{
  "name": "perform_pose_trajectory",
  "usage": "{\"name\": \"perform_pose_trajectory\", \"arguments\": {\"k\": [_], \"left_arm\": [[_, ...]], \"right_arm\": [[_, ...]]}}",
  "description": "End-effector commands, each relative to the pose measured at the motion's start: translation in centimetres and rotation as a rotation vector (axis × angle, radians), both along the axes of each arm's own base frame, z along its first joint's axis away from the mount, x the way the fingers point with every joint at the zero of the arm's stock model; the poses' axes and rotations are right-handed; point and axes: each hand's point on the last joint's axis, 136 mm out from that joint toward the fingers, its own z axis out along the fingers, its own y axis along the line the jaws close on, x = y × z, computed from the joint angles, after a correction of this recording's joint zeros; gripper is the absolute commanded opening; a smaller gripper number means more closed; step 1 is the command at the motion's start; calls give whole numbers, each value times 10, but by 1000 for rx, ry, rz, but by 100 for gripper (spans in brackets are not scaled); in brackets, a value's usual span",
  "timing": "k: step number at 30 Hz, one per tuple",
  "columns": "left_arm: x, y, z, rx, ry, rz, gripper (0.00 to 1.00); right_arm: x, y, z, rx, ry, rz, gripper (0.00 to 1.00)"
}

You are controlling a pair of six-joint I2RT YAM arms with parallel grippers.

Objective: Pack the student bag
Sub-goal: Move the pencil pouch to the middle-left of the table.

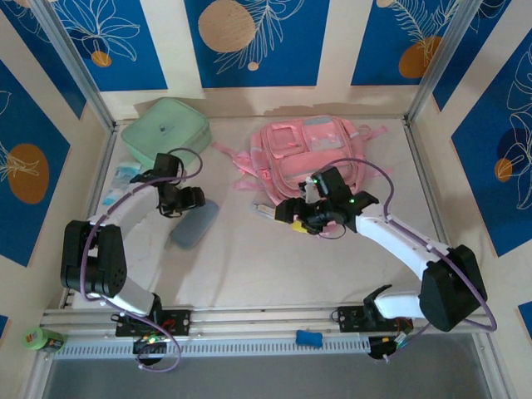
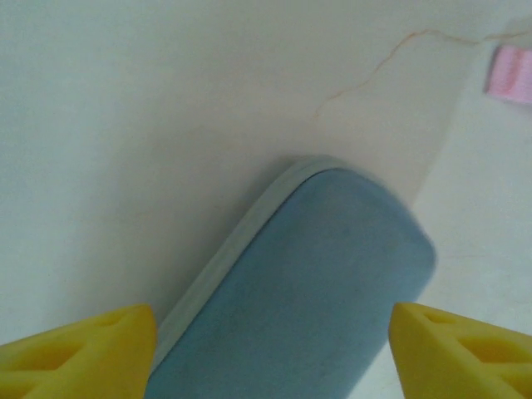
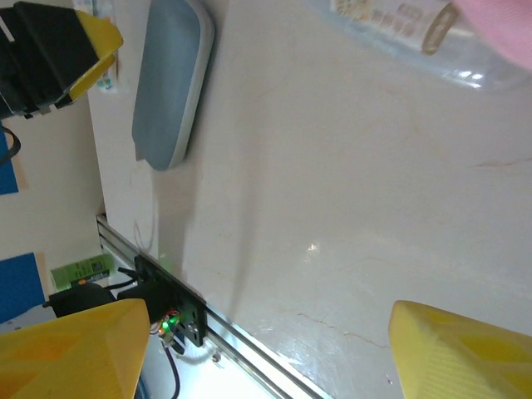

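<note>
The student bag (image 1: 307,154), a soft pink backpack with a pale panel, lies flat at the back centre of the table. A corner of it (image 3: 499,25) and one pink strap end (image 2: 509,73) show in the wrist views. My left gripper (image 1: 189,199) is open just above a blue-grey oblong case (image 1: 195,223). Its yellow fingers (image 2: 83,353) stand either side of the case (image 2: 316,274). My right gripper (image 1: 293,218) hangs open in front of the bag, with bare table between its fingertips (image 3: 270,332). A clear plastic packet (image 3: 407,25) lies by the bag's edge.
A mint green square zip case (image 1: 166,129) sits at the back left. Small pale packets (image 1: 125,179) lie along the left edge. The metal rail (image 1: 266,320) with the arm bases runs along the near edge. Blue patterned walls enclose the table.
</note>
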Motion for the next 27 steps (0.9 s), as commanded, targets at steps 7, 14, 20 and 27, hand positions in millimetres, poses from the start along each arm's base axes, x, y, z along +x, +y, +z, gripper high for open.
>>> {"name": "perform_pose_trajectory", "arguments": {"k": [7,14,20,27], "left_arm": [[-24,-1,-24,-124,84,37,79],[-50,-26,-18,-278,80,100,79],[-73,-59,-14,-325,53,124,77],[-74,-33,-16,-246,5,178,69]], "right_arm": [[-1,8,-21,-23,23,7,76],[1,7,-28,-39,33,26,76],[9,22,-32,-37,44,69,75],[12,69,-45,-48,59,181,68]]}}
